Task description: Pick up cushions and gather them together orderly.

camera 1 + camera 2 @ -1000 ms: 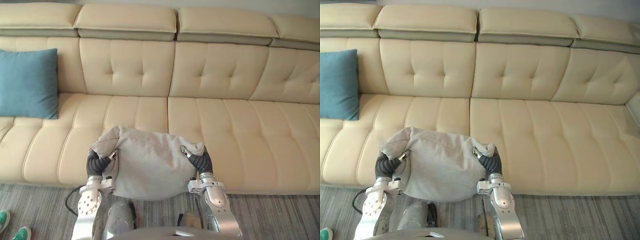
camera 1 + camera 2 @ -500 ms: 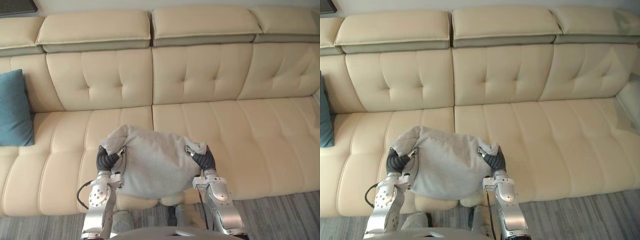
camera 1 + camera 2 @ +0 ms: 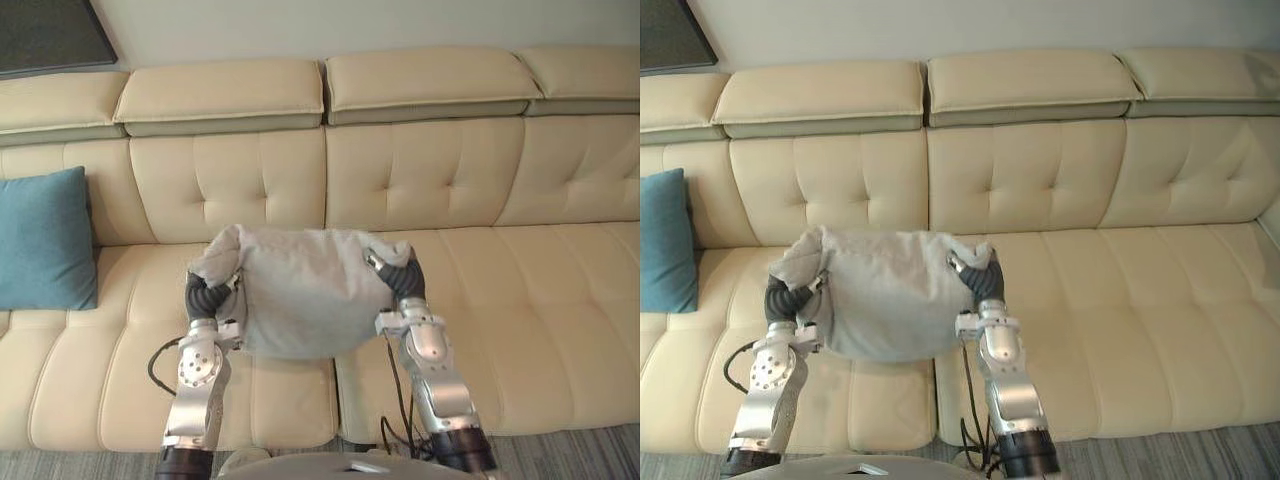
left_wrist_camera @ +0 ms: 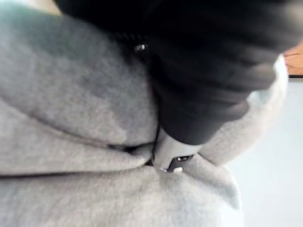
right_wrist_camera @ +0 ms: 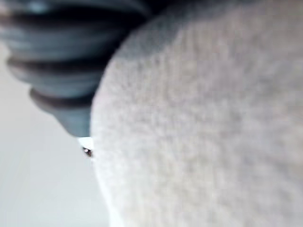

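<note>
A light grey cushion (image 3: 300,295) hangs between my two hands over the seat of the cream sofa (image 3: 520,300), near its middle. My left hand (image 3: 205,297) grips its left side and my right hand (image 3: 398,280) its right side, with cloth bunched over both. In the left wrist view a finger (image 4: 173,153) digs into a fold of the grey cushion (image 4: 71,94). The right wrist view has the grey cushion (image 5: 203,123) pressed against the hand's dark cover (image 5: 61,71). A blue cushion (image 3: 42,240) leans upright against the sofa's backrest at the far left.
The long sofa runs across the whole width, with bare seat to the right of the grey cushion and between it and the blue one. A dark framed panel (image 3: 50,35) hangs on the wall at the upper left. Grey striped carpet (image 3: 600,455) lies before the sofa.
The camera has moved closer to the sofa. Both hands have carried the grey cushion from above the sofa's front edge up and forward over the seat, still holding it.
</note>
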You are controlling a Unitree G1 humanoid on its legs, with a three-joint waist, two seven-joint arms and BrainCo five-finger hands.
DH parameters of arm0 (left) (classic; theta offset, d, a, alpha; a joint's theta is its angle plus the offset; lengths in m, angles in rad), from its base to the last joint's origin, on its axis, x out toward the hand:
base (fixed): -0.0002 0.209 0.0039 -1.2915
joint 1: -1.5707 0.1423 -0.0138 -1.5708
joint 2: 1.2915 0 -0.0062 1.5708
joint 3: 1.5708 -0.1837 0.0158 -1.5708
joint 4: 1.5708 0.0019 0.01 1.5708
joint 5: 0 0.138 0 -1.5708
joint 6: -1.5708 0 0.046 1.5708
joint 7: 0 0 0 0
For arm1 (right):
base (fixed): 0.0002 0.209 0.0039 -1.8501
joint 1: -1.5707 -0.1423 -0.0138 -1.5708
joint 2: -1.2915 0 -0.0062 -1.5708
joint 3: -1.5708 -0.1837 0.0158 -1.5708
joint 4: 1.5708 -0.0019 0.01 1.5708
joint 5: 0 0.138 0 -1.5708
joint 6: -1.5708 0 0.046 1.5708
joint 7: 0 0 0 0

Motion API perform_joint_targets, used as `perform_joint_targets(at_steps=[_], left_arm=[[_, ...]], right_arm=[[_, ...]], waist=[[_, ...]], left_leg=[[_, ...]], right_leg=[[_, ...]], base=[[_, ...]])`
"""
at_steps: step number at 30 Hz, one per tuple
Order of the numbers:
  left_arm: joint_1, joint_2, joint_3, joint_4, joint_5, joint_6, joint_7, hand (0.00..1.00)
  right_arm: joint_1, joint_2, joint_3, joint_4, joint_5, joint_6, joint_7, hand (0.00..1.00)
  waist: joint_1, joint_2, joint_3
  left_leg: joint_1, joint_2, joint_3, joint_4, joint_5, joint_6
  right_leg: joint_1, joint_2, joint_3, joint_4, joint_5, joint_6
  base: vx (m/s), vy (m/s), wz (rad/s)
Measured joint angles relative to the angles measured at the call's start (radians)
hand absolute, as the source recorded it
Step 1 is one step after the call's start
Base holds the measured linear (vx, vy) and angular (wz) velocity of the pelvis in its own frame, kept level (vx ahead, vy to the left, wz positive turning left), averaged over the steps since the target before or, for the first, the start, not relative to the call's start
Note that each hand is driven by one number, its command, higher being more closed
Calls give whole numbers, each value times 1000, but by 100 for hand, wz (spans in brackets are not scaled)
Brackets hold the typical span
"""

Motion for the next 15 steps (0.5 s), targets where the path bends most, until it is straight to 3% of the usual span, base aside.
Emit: perform_joint_targets(at_steps=[8, 12, 15], left_arm=[[-220, 105, -3, 123, 0, -1, 100, 100], [-289, 134, -6, 129, 0, -1, 123, 100], [-381, 165, -13, 176, -1, -3, 136, 100]], right_arm=[[-342, -46, 45, 146, -17, -8, -104, 100], [-403, -55, 43, 152, -37, -7, -139, 100], [-477, -73, 34, 175, -35, -5, -156, 100]], waist=[[-1, -7, 5], [4, -11, 38], [6, -12, 100]], left_leg=[[-122, -10, -23, -6, 44, 0], [-188, -4, -23, -5, 62, -2], [-231, 9, -16, -3, 66, -2]], right_leg=[[-89, -8, -10, -52, 88, -18], [-163, -6, -9, -23, 89, -18], [-231, -2, 8, 20, 90, -19]], base=[[-101, -10, 11], [-159, -51, 7], [-206, -53, -7]])
